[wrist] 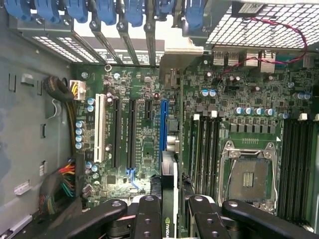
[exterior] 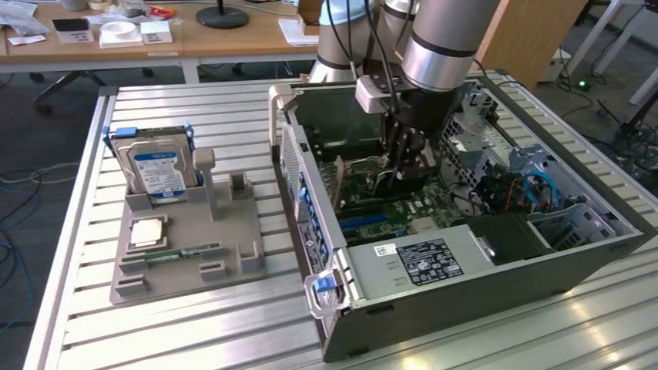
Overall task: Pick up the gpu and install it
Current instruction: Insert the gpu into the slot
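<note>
The gpu [exterior: 355, 183] stands on edge inside the open computer case [exterior: 575, 254], low over the motherboard. My gripper [exterior: 406, 168] is shut on it from above. In the wrist view the gpu [wrist: 169, 174] shows edge-on between my fingers [wrist: 149, 219], with my gripper [wrist: 172, 221] closed around its upper edge. Its silver bracket [wrist: 172, 57] points toward the rear slot openings. The card runs alongside the blue expansion slot [wrist: 163, 124]. I cannot tell whether it touches the slot.
A grey holder tray [exterior: 242, 254] on the slatted table carries a hard drive [exterior: 154, 166], a RAM stick [exterior: 185, 252] and a CPU chip [exterior: 147, 231]. Inside the case, the power supply [exterior: 432, 258], the drive cage [exterior: 483, 131] and the CPU socket [wrist: 249, 179] hem in the gripper.
</note>
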Action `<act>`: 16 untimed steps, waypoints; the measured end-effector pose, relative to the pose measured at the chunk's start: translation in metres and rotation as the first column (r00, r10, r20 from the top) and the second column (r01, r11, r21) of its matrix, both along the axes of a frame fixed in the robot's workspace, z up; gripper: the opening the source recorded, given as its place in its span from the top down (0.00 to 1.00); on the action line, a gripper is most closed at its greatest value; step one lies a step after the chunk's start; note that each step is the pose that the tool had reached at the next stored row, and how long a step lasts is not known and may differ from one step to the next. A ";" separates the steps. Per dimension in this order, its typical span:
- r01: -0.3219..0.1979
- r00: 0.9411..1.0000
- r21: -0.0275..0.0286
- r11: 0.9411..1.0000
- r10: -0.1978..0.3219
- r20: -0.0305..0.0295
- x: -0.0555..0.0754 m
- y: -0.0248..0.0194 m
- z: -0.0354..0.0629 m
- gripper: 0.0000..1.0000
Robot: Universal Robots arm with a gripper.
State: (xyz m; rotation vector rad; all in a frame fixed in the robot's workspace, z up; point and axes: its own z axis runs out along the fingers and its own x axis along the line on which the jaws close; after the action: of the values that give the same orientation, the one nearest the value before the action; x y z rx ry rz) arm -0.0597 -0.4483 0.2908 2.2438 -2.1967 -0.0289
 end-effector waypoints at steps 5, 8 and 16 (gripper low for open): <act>-0.001 1.000 0.000 1.000 0.001 0.000 -0.001 -0.0002 -0.0060 0.74; -0.003 1.000 0.001 1.000 0.003 0.000 -0.001 -0.0003 -0.0085 0.74; -0.019 1.000 0.004 1.000 0.019 0.000 -0.003 -0.0015 -0.0130 0.74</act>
State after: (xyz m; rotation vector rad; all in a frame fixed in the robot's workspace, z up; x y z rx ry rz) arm -0.0625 -0.4499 0.2778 2.2664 -2.1771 -0.0337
